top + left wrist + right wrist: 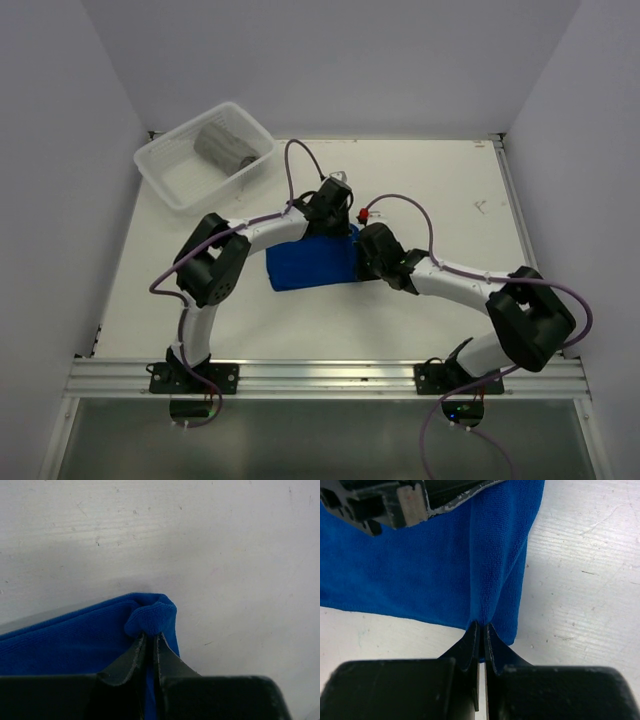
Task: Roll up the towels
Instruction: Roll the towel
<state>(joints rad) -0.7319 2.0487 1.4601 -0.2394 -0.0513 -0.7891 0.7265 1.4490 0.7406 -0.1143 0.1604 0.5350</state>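
Pinching part-hidden blue towel (75, 640): left claw (150, 636)

1. A translucent white ribbed plastic basket (160, 172) sits at the far left corner, turned at an angle to the table's edges.
2. The white table (450, 190) has small dark scuffs on its far right part.
3. A metal rail (330, 377) runs along the near edge.
4. Plain pale walls (330, 60) enclose three sides.
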